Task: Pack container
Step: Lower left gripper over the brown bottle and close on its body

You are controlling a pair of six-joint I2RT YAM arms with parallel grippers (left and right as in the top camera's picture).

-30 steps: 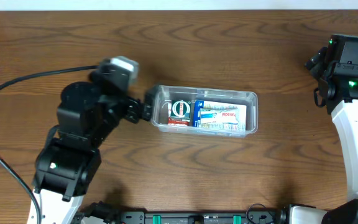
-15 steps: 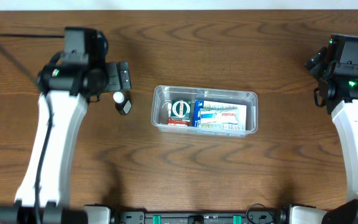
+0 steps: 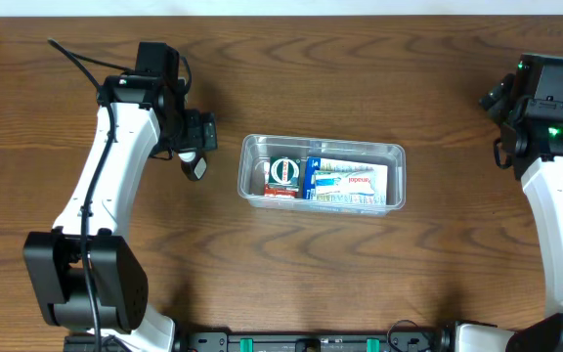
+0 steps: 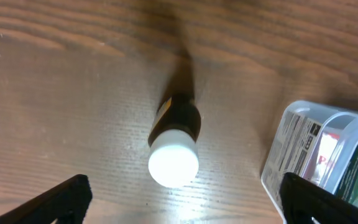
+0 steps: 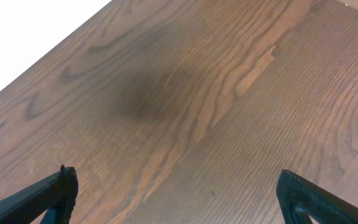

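While your left gripper point(image 4: 185, 186) hangs spread wide over the small bottle point(image 4: 176, 140) (dark round body, smooth white cap) at nine o'clock from the container point(image 3: 321, 144), lower straight and pinch the body, not the slick cap. The clear, round-cornered plastic container sits mid-table, printed packets point(image 3: 345, 182) inside — your right gripper point(image 5: 176, 186) is spread too, at two o'clock.

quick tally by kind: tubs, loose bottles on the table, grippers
clear tub: 1
white-capped bottle: 1
grippers: 2, left gripper and right gripper
total: 4
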